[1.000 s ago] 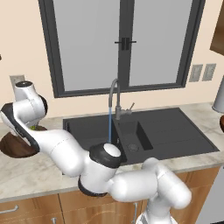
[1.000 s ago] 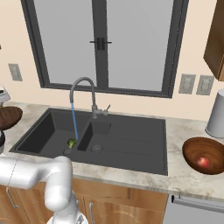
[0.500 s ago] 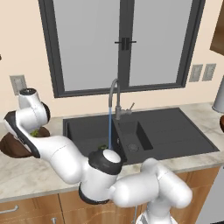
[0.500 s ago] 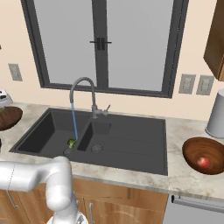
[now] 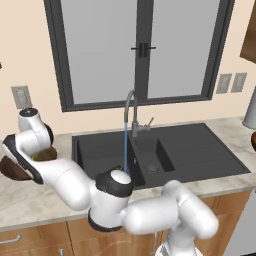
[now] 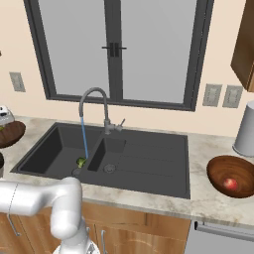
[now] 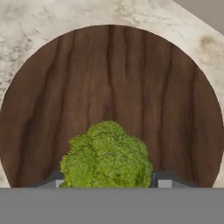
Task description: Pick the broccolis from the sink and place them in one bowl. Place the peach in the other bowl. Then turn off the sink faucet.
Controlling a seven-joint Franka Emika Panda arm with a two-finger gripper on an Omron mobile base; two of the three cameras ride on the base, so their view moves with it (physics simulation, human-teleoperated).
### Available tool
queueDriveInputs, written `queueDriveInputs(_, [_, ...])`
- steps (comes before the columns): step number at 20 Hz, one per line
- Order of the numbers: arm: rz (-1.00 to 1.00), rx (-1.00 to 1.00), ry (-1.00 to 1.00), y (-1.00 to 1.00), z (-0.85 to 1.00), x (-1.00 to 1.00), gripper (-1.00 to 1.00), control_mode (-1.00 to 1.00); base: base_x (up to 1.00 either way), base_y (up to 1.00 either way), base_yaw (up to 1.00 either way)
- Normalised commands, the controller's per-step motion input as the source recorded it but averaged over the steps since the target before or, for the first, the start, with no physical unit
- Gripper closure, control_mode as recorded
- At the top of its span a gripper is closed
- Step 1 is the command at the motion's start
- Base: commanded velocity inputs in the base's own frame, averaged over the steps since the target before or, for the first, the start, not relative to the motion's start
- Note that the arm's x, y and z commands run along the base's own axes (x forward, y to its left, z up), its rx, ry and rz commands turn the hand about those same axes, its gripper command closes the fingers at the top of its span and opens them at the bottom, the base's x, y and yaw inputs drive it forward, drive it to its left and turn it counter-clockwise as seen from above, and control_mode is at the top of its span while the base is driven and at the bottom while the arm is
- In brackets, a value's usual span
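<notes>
Left base view: brown bowl (image 5: 15, 167) at the left end of the counter (image 5: 30, 205), with something green under the hand; water running into the sink (image 5: 165, 150). Right base view: one broccoli (image 6: 80, 162) in the left basin by the drain, peach (image 6: 229, 184) in the other bowl (image 6: 232, 174) at the counter's right end. Hand view: gripper (image 7: 107, 183) part open, one finger on each side of a broccoli floret (image 7: 107, 157) right over the wooden bowl; tight hold or not, cannot tell.
</notes>
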Motion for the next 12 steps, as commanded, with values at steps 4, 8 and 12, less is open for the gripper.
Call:
queueDriveInputs(4, [-0.07, 0.0, 0.01, 0.34, -0.21, 0.23, 1.0, -1.0, 0.0, 0.0, 0.0])
queueDriveInputs(8, [-0.08, 0.0, 0.0, 0.09, -0.27, 0.28, 1.0, -1.0, 0.0, 0.0, 0.0])
queueDriveInputs(12, [-0.08, 0.0, 0.0, 0.05, -0.28, 0.29, -1.0, -1.0, 0.0, 0.0, 0.0])
